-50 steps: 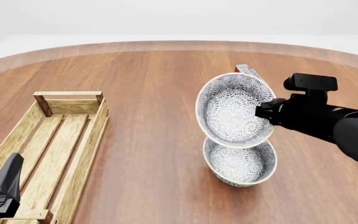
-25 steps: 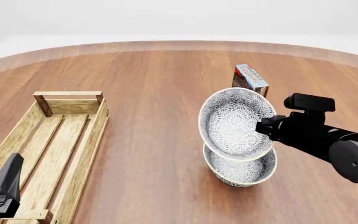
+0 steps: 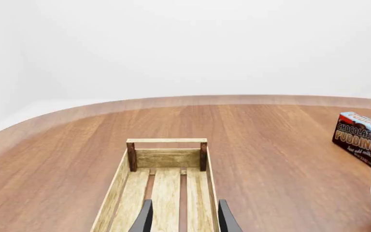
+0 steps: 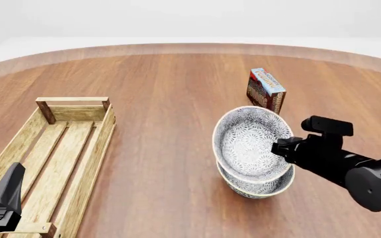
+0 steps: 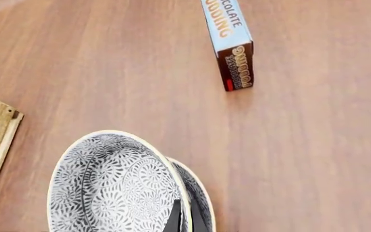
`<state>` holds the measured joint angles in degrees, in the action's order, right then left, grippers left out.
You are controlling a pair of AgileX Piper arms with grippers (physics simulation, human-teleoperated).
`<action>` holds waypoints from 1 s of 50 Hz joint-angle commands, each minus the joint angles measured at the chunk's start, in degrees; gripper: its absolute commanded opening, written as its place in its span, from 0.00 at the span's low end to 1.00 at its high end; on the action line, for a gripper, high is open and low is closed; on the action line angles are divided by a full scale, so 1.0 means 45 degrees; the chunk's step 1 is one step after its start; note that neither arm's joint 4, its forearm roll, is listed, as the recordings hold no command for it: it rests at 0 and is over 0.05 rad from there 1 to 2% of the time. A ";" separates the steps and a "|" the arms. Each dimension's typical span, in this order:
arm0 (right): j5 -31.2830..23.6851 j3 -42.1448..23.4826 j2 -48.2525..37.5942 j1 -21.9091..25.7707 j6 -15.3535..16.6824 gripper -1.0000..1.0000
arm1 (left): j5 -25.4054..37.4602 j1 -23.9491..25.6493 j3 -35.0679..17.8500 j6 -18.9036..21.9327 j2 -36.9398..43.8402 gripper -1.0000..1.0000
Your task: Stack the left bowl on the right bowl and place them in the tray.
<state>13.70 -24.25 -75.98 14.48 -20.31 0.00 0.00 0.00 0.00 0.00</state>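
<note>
My right gripper (image 4: 280, 147) is shut on the rim of a patterned blue-white bowl (image 4: 249, 143). The bowl is tilted toward the left, with its lower edge down in the second matching bowl (image 4: 260, 187) standing on the table. In the right wrist view the held bowl (image 5: 108, 188) overlaps the lower bowl's rim (image 5: 202, 198), and my fingers (image 5: 174, 217) pinch the upper rim. The long light-wood tray (image 4: 104, 134) lies at the left, with nothing in it. My left gripper (image 4: 5, 198) hovers open over its near end, and its fingers frame the tray (image 3: 166, 157) in the left wrist view.
A chocolate pudding box (image 4: 265, 90) stands behind the bowls and also shows in the right wrist view (image 5: 231, 43) and the left wrist view (image 3: 359, 137). The round wooden table's rim (image 4: 190, 48) curves across the back.
My right gripper has lowered the tilted bowl from well above the lower bowl down into it, uncovering the pudding box behind. The left arm has not moved.
</note>
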 commanded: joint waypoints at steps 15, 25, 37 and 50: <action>0.0684 0.0469 -0.0118 -0.0297 0.0003 1.00 | 0.0000 0.0000 0.0000 0.0000 0.0000 1.00; 0.0039 0.0296 0.0496 0.0001 0.0247 1.00 | 0.0000 0.0000 0.0000 0.0000 0.0000 1.00; -0.0558 0.0124 0.1033 -0.0031 0.0330 1.00 | 0.0000 0.0000 0.0000 0.0000 0.0000 1.00; -0.1809 0.0183 0.2206 -0.0431 0.0552 1.00 | 0.0000 0.0000 0.0000 0.0000 0.0000 1.00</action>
<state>9.08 -23.61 -69.54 13.62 -18.46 0.00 0.00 0.00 0.00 0.00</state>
